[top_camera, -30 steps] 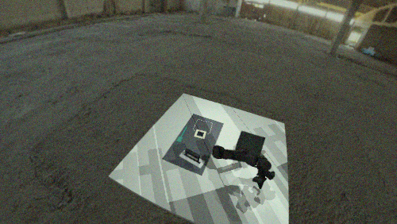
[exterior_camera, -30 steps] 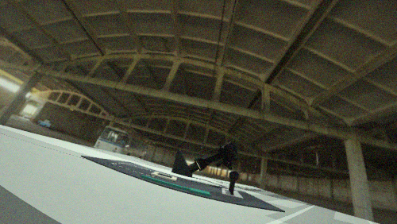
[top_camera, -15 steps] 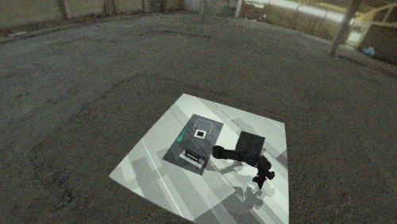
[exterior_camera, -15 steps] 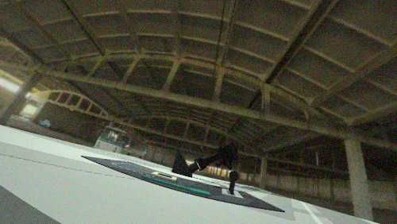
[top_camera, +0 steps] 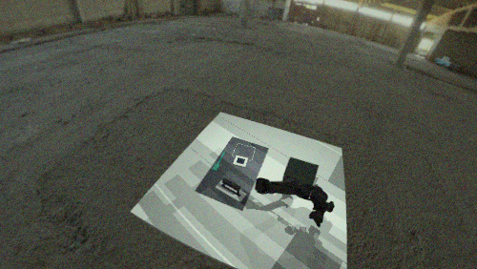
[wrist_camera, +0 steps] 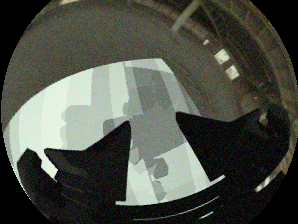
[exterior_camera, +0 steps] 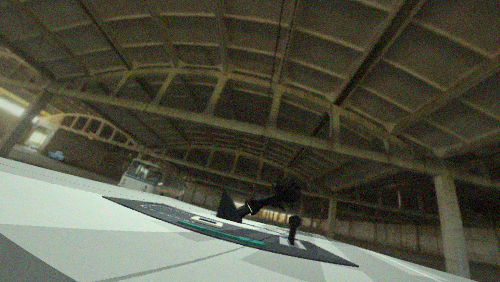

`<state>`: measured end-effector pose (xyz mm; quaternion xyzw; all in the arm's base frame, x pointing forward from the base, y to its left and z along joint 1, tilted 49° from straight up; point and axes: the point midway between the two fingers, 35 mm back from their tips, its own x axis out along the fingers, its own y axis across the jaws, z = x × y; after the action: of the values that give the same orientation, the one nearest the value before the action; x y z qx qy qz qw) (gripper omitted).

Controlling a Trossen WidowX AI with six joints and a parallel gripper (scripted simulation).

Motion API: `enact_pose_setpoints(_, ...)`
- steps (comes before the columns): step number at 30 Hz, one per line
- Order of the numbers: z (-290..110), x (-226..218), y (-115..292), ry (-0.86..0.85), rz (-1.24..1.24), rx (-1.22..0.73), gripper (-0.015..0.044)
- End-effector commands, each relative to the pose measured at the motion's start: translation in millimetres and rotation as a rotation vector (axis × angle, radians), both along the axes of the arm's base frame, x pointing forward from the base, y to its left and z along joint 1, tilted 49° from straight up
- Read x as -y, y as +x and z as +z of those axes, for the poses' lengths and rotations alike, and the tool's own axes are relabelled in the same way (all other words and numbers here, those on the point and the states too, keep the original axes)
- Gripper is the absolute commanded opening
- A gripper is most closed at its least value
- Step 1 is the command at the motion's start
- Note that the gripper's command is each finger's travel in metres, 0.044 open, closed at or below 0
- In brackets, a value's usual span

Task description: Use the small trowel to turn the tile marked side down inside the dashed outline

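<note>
Teal trowel (top_camera: 218,161) lies on the dark mat (top_camera: 210,183) along its left edge in the top view, just beside the dashed outline (top_camera: 244,151) and not gripped by anything; that puts its handle free for a pick from the mat's side. White tile (top_camera: 240,160) sits at the near edge of the outline, its dark square mark facing up, so the flip looks not yet done. A dark rack-like block (top_camera: 231,186) rests nearer on the mat. The arm (top_camera: 291,188) stretches off the mat to the right, gripper (top_camera: 317,217) over the pale table (top_camera: 191,229), well apart from trowel and tile. Exterior view, low angle: trowel (exterior_camera: 222,233) flat on the mat (exterior_camera: 150,207), tile (exterior_camera: 207,221) flat beyond it, gripper (exterior_camera: 294,226) raised beyond the mat. Wrist view: two dark fingers stand spread with only table patches between them, so the gripper is parted and holds nothing. Judgement: the task is at its start; next comes the reach to the trowel handle.
</note>
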<state>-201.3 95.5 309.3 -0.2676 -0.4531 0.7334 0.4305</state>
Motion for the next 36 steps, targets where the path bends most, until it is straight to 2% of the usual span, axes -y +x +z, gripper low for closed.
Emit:
enact_pose_setpoints(1,2,21,-19,-0.002,0.126,0.02,0.027)
enact_pose_setpoints(10,3,83,-53,-0.026,0.435,0.066,0.027)
enact_pose_setpoints(19,-1,156,-69,-0.061,0.739,0.13,0.027)
enact_pose_setpoints(27,-8,223,-64,-0.094,1.002,0.206,0.027)
enact_pose_setpoints(36,-19,296,-36,-0.139,1.291,0.313,0.027)
